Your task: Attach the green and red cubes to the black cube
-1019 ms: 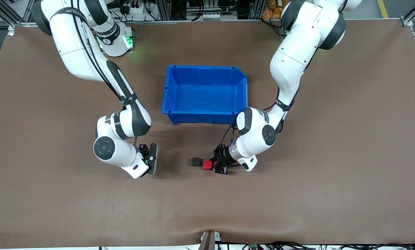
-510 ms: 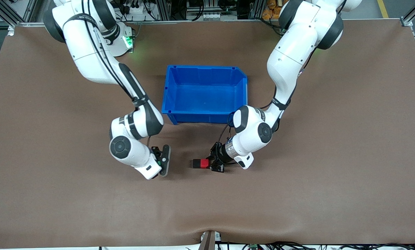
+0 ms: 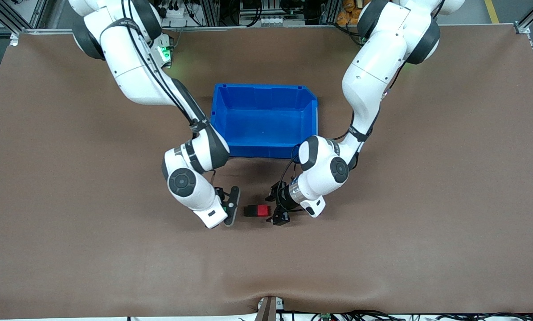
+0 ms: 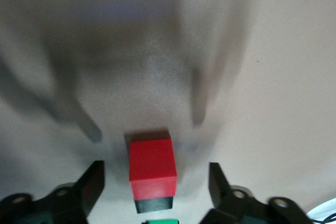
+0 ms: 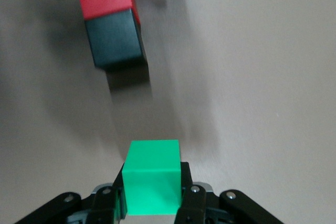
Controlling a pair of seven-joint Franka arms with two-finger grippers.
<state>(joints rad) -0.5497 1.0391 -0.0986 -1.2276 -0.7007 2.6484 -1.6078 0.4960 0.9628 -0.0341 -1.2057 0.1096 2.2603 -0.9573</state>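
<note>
The red cube (image 3: 263,210) sits on the table pressed against the black cube (image 3: 250,210), which is on its side toward the right arm's end. My left gripper (image 3: 272,208) is open, and its fingers (image 4: 92,184) stand clear on either side of the red cube (image 4: 151,167). In the left wrist view the black cube (image 4: 155,203) shows just past the red one. My right gripper (image 3: 231,207) is shut on the green cube (image 5: 152,177) and hovers low beside the black cube (image 5: 115,40), with a small gap between them.
A blue bin (image 3: 263,117) stands farther from the front camera than the cubes, between the two arms. Bare brown table surrounds the cubes on the side toward the front camera.
My left gripper pushed the red cube against the black cube, then opened and let it go. My right arm carried the green cube across the table toward the black cube.
</note>
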